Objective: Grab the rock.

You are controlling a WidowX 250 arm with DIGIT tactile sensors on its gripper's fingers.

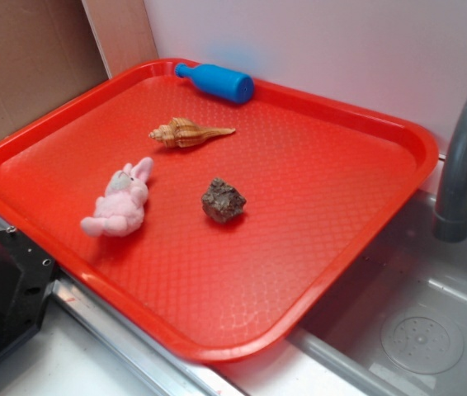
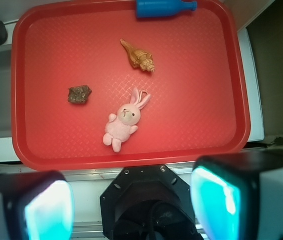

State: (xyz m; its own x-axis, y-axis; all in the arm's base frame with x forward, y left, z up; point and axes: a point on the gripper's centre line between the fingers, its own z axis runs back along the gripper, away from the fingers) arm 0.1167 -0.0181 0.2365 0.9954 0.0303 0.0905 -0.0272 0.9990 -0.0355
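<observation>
Rock target: rock (image 1: 223, 200) lies loose near the middle of the tray, nothing touching it.
Tray: red tray (image 1: 365, 247) has a raised rim; I'd come straight down, not sweep sideways.
Gripper: gripper (image 2: 131, 200) is high and off the tray's near edge, jaws apart, empty.
Bunny: pink bunny (image 1: 120, 205) sits near the rock; I'd close clear of that side.
Shell, bottle: seashell (image 1: 187, 132) and blue bottle (image 1: 215, 81) are well apart, open room there.

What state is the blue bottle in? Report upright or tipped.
Tipped. The blue bottle lies on its side along the far edge of the red tray.
</observation>
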